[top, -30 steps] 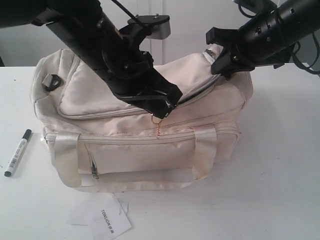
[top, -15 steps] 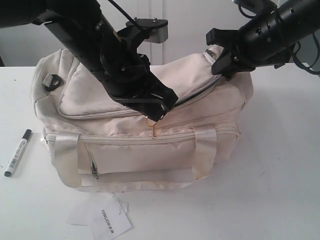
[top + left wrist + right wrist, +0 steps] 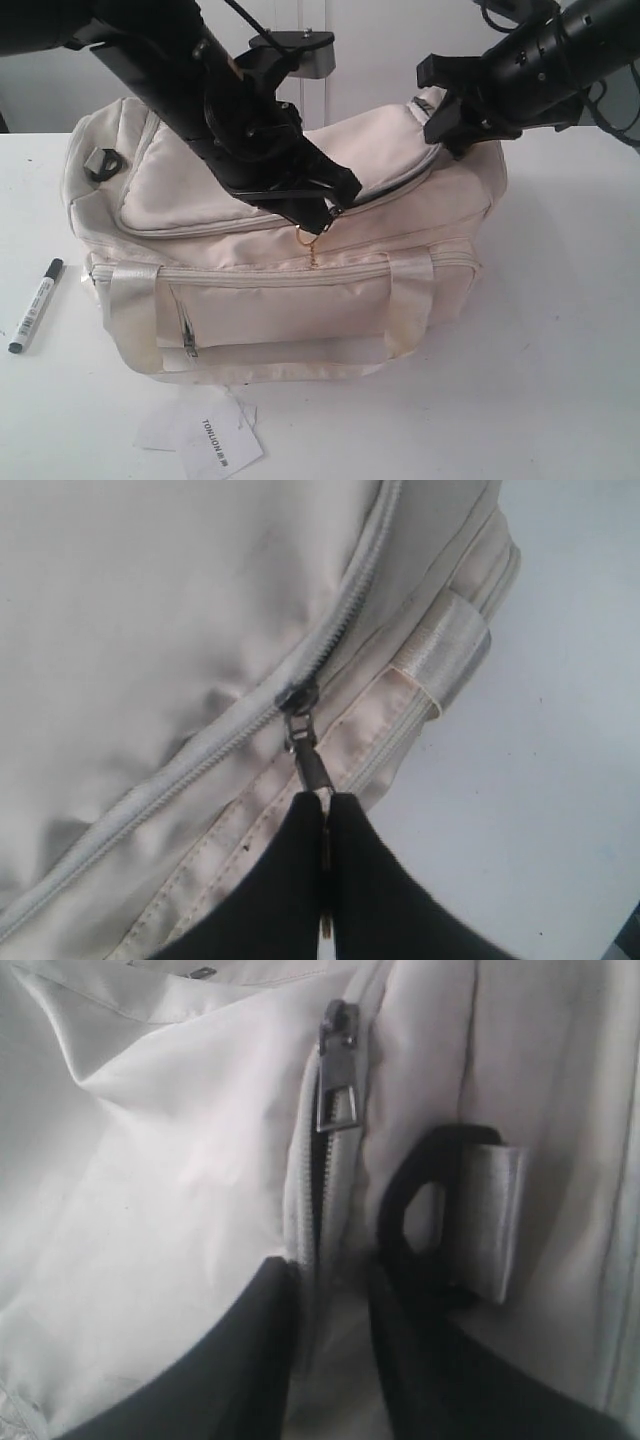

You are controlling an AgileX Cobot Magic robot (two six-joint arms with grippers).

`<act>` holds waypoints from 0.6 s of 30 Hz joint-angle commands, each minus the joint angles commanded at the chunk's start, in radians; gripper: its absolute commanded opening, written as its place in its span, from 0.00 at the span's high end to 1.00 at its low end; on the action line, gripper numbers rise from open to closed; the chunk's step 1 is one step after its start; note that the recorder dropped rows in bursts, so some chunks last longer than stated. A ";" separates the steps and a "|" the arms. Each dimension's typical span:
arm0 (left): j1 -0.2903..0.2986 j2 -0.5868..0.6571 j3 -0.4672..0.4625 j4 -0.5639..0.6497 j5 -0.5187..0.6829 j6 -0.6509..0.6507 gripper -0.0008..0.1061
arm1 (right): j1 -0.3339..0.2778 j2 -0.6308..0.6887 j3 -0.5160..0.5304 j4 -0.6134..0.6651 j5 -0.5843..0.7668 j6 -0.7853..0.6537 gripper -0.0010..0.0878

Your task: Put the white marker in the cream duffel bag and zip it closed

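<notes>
left tool (image 3: pixel 325 802) clamped on zipper pull (image 3: pixel 308 760) | right tool (image 3: pixel 330 1265) apart | paper tag (image 3: pixel 218 440) reads TONLION

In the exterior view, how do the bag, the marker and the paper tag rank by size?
1. cream duffel bag, by far largest
2. paper tag
3. white marker, longer than the tag but slimmer

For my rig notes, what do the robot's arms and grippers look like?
Both arms are black, tubular. The left arm carries a silver-grey box; black cables trail by the right arm. Left gripper and right gripper have tapered matte-black fingers.
</notes>
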 joint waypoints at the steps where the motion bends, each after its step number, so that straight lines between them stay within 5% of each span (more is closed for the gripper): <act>1: 0.000 0.000 0.000 0.000 0.000 0.002 0.99 | 0.000 -0.014 0.000 0.000 0.007 -0.029 0.47; 7: 0.000 0.000 0.000 0.000 0.002 0.006 0.99 | 0.000 -0.123 0.006 0.007 0.130 -0.461 0.46; 10: 0.000 0.000 0.000 0.000 0.002 0.008 0.99 | 0.000 -0.163 0.024 0.066 0.288 -0.828 0.46; 13: 0.000 0.000 0.000 0.000 0.004 0.012 0.99 | 0.000 -0.175 0.050 0.111 0.338 -1.038 0.46; 18: 0.000 0.000 0.000 0.000 0.009 0.017 0.99 | 0.025 -0.175 0.120 0.173 0.363 -1.591 0.42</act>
